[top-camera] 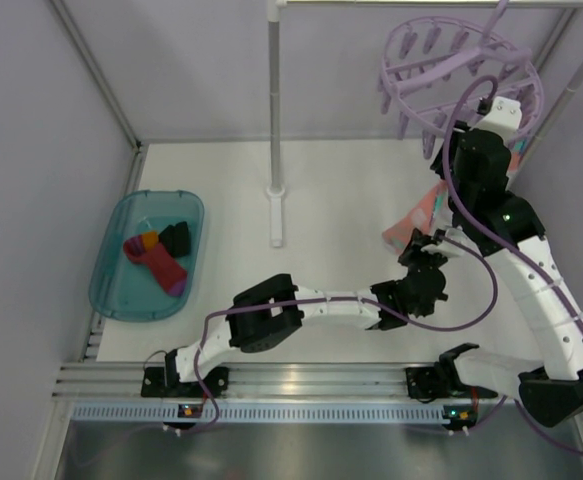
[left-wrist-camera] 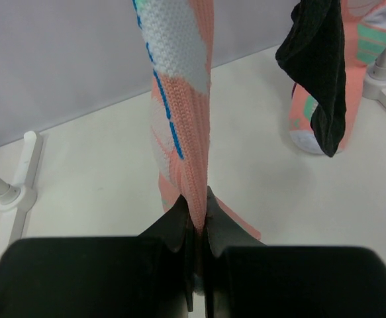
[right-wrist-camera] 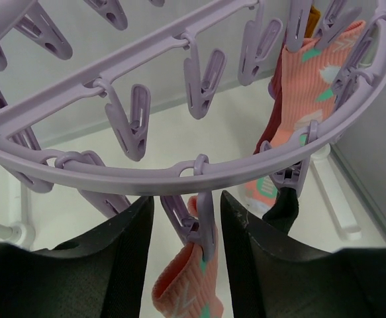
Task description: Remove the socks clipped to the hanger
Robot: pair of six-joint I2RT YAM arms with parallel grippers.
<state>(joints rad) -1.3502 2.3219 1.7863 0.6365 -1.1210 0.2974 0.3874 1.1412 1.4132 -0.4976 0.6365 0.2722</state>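
Left wrist view: left gripper (left-wrist-camera: 196,224) is clamped on the lower end of a salmon sock (left-wrist-camera: 183,119), which hangs taut. The right gripper (right-wrist-camera: 187,245) is spread, with a finger either side of a sock-bearing peg (right-wrist-camera: 196,222) on the hanger (right-wrist-camera: 113,180) rim. A black sock (left-wrist-camera: 318,66) hangs nearby. Loose socks (top-camera: 156,255) lie in the tub (top-camera: 121,292).

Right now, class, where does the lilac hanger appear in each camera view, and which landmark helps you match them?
Top external: hanger in the upper right corner.
Left wrist: not in it.
Right wrist: fills the upper half, pegs dangling.
Shared landmark: salmon pink socks, hanging in all three views.
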